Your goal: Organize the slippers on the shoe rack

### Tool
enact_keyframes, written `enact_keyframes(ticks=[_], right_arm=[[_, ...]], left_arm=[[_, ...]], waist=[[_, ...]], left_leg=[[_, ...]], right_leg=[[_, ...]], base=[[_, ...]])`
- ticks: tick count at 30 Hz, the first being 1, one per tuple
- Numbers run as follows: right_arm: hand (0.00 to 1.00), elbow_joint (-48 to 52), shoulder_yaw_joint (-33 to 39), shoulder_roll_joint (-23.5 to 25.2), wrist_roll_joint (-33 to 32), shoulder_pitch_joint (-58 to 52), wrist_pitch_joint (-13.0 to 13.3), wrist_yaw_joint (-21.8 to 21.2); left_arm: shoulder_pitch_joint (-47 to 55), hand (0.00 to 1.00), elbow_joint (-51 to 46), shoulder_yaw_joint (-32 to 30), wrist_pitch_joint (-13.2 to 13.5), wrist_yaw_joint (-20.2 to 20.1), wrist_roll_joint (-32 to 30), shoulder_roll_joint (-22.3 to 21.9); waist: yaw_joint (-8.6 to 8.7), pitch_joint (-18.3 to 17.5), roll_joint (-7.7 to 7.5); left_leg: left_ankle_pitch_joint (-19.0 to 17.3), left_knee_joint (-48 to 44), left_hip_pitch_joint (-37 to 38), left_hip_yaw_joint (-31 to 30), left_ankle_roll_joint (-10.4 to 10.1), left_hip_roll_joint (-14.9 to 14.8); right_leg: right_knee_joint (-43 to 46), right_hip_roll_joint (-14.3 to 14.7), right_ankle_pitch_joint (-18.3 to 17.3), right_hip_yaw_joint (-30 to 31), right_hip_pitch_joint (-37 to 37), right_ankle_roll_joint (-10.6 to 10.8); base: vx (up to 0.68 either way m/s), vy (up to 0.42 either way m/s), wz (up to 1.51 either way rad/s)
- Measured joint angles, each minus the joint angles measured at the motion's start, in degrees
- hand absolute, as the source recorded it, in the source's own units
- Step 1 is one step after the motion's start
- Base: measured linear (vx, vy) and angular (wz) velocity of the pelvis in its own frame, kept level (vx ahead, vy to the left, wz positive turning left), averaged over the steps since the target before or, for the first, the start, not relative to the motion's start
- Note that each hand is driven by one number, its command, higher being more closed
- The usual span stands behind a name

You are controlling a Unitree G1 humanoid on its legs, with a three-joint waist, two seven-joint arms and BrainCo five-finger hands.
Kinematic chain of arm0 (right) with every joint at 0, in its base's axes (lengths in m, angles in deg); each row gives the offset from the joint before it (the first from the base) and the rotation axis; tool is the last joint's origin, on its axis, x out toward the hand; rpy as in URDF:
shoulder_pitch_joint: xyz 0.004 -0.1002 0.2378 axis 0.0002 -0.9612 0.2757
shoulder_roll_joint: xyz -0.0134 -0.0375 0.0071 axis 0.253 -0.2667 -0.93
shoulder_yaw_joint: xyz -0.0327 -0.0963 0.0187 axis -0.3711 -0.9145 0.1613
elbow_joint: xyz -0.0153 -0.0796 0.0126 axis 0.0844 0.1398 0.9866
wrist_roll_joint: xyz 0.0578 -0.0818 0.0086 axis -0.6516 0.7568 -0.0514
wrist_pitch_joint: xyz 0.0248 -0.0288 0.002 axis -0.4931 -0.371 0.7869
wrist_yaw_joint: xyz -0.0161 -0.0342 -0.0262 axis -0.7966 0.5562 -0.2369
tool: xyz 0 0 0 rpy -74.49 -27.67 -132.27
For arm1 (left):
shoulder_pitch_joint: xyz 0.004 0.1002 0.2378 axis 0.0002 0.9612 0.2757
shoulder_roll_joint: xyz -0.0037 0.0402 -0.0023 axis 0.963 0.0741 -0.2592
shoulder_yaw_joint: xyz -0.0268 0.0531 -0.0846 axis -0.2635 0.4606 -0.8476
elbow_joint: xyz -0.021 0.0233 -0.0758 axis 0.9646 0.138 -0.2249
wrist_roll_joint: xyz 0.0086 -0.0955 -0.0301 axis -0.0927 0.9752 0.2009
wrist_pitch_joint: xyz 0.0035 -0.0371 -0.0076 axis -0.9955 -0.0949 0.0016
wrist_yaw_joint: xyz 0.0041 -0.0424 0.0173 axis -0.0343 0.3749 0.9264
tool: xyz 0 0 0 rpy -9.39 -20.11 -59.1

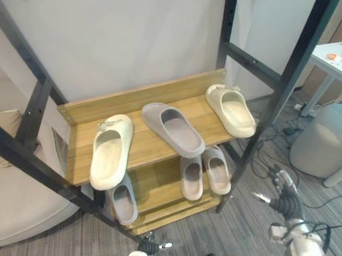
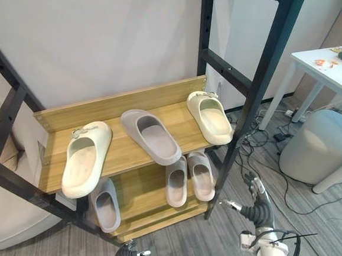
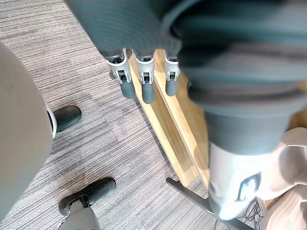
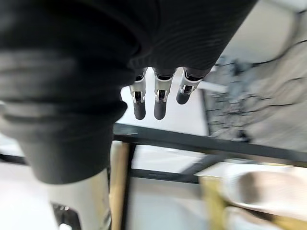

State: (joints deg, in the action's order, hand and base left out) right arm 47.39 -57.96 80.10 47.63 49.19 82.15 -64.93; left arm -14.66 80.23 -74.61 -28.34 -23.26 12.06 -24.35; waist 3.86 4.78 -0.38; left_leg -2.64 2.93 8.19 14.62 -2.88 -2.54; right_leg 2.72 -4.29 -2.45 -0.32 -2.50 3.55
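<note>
**Both hands empty, slippers mixed up on the rack**

The shoe rack point(image 1: 133, 98) has two wooden shelves. On the top shelf point(image 1: 146, 148) lie three slippers, and they do not match up. A cream slipper on the left point(image 1: 110, 150) sticks out over the front edge. A grey slipper point(image 1: 172, 128) lies slanted in the middle, and its end pokes over the edge too. The other cream slipper point(image 1: 231, 108) sits far to the right, so the grey one splits the cream pair.

On the lower shelf point(image 1: 158, 188) a lone grey slipper point(image 1: 123, 200) sits to the left. A pair of slippers point(image 1: 204, 173) lies neatly side by side on the right. I think the top grey one belongs with the lone one below.

The right hand point(image 2: 257, 207) hangs low in front of the rack, over the floor point(image 1: 238, 229), near the rack's right leg. Its fingers point(image 4: 159, 105) are straight and a little apart, with nothing in them. The left hand point(image 3: 136, 33) is low too, near the foot of the rack. Its fingers point(image 3: 148, 88) point down, loose and empty. Neither hand touches a slipper.
</note>
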Motion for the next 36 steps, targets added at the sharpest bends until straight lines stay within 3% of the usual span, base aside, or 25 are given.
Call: enact_keyframes(ticks=[11, 21, 27, 36], right_arm=[[0.00, 3.9, -0.2, -9.4, 1.0, 17.4, 3.7, 1.6], [0.00, 3.2, -2.9, -15.4, 0.4, 25.2, 3.7, 1.2], [0.00, -5.9, -6.9, -19.6, -2.0, 33.5, 3.2, 0.2], [0.00, -19.7, -13.7, -24.1, -3.1, 41.7, 0.0, -2.9]], left_arm=[[-0.2, 0.00, 0.1, 0.0, 0.6, -2.0, -1.1, 0.0], [0.0, 0.00, 0.0, -0.2, 0.6, -2.2, -1.0, 0.0], [-0.3, 0.00, -0.1, -0.2, 0.6, -3.2, -1.0, 0.1], [-0.7, 0.00, -0.3, 0.0, 0.5, -3.2, -0.9, 0.1]], waist=[[-0.95, 0.1, -0.45], [-1.05, 0.2, -0.70], [-1.55, 0.0, -1.77], [-2.55, -0.1, -2.66]], left_leg=[[-0.4, 0.4, 1.0, -4.4, 0.6, 0.8], [1.2, 2.9, 1.9, -6.5, 1.2, 1.4], [1.4, 2.9, 1.4, -7.5, 1.3, 1.7], [1.8, 2.9, -0.1, -9.5, 1.3, 2.2]], right_leg=[[0.0, -1.0, -1.2, -2.4, -3.1, 0.6], [0.2, -1.4, -1.6, -4.4, -3.5, 0.8], [-0.1, -1.6, -1.7, -5.3, -3.6, 0.9], [-1.0, -1.7, -1.7, -7.3, -3.4, 0.9]], base=[[0.01, -0.015, 0.15], [-0.01, -0.024, 0.11], [-0.01, -0.023, 0.09], [-0.01, -0.029, 0.12]])
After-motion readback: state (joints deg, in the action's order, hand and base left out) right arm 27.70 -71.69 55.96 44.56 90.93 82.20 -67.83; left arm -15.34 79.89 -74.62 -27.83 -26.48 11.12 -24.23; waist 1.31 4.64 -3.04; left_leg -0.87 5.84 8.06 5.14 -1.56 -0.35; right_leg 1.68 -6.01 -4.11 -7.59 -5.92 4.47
